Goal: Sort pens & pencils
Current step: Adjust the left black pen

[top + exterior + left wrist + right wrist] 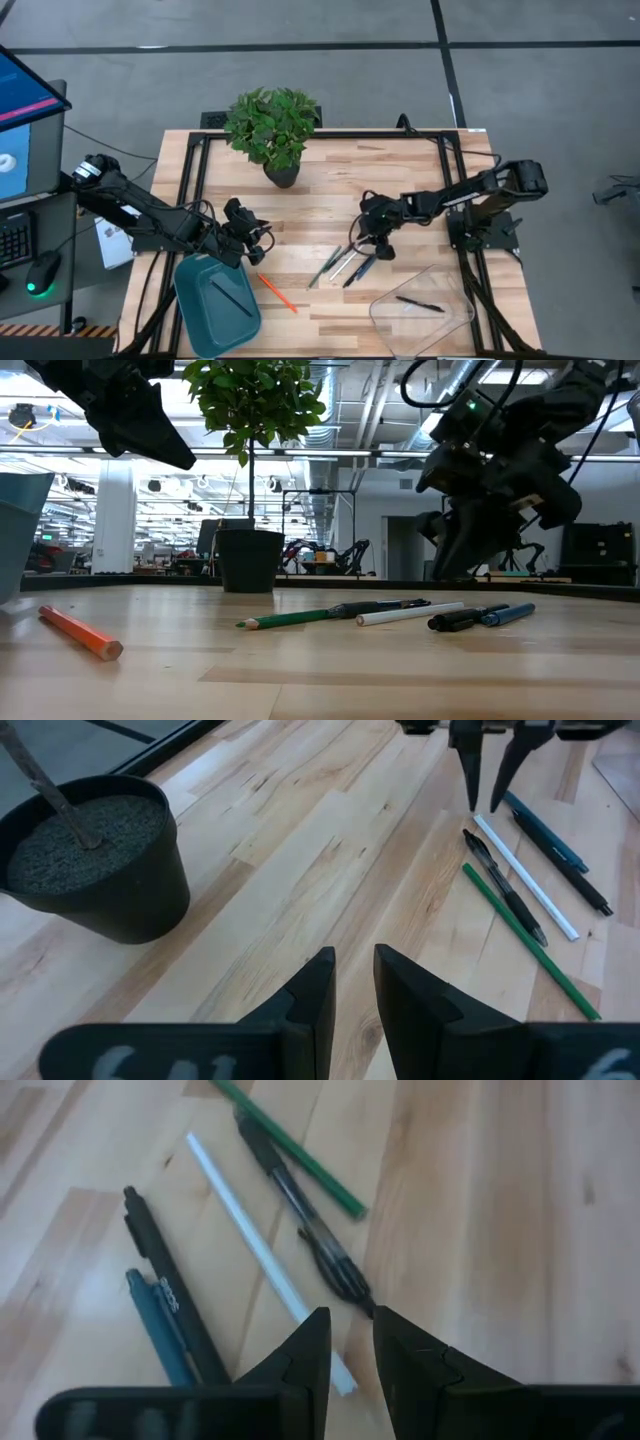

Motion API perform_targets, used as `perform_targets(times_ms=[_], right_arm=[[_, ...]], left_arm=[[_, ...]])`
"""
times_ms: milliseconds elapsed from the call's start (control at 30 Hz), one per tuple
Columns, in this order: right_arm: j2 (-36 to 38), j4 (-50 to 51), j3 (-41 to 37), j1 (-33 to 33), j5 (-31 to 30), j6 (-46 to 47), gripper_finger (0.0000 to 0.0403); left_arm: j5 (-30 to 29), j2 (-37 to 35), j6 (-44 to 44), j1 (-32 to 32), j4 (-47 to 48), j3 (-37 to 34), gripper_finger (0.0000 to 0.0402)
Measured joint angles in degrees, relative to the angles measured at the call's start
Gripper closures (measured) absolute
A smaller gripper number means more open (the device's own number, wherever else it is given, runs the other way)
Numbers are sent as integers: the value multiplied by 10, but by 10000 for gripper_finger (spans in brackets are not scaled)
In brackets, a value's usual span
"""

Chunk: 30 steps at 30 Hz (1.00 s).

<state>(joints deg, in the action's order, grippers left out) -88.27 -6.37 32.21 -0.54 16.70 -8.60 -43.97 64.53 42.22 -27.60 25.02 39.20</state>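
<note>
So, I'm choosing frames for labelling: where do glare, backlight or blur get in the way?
Low view: bright room lights backlight both arms into near silhouettes, and the table close to the camera is blurred. Right wrist view: pale sheen on the wood beside the blue pen. High view: evenly lit; reflections streak the clear tray.

free: bare wood mid-table | blocked: potted plant (272, 128) at back, pens (345, 265) right-centre
</note>
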Motion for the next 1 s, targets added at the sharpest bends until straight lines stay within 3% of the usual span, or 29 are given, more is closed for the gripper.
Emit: perform_targets(times_ms=[533, 1000], right_arm=[[-66, -76, 1, 5, 0, 26, 301], [-66, -90, 14, 4, 10, 48, 300]], left_arm=[[-5, 2, 1, 0, 13, 0, 339], [-4, 69, 21, 0, 9, 0, 339]])
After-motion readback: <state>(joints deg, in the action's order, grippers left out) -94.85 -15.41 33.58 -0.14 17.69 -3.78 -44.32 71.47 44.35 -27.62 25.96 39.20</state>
